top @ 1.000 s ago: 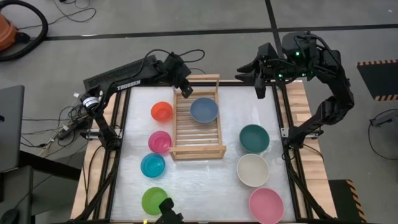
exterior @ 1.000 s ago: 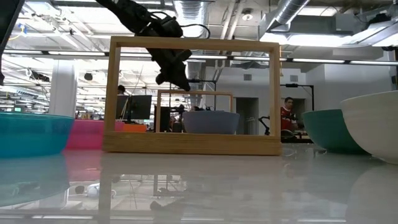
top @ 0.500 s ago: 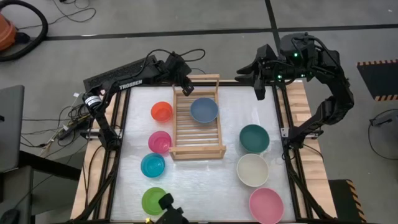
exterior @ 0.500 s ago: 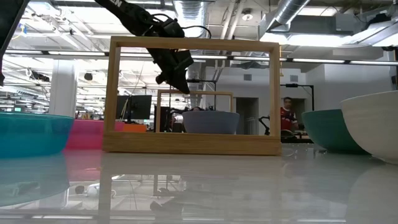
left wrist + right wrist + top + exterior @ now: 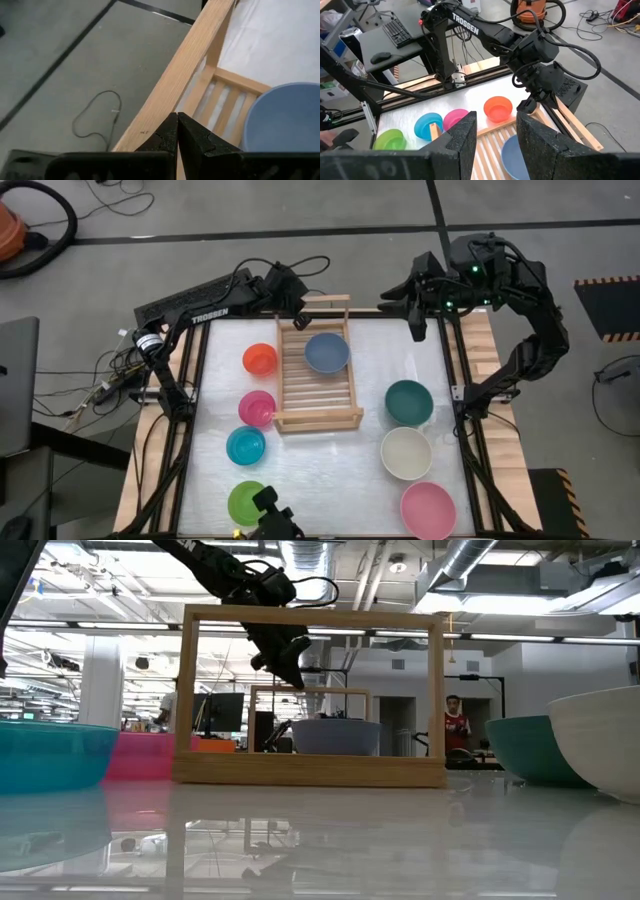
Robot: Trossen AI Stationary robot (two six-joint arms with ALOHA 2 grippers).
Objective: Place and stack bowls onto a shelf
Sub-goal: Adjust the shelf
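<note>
Wooden shelf [image 5: 318, 367]: left gripper [image 5: 300, 313] jaws pressed together over its far end bar; right gripper [image 5: 413, 308] jaws part open.

A robotics lab in a big open industrial hall: exposed silver ceiling ducts [image 5: 470, 560] and strip lights overhead, a grey concrete floor [image 5: 300, 205] marked with black tape and trailing cables, an orange shop vacuum [image 5: 10, 230], a desk with black keyboard [image 5: 397, 31], and a person in red [image 5: 455, 725] standing far back.
</note>
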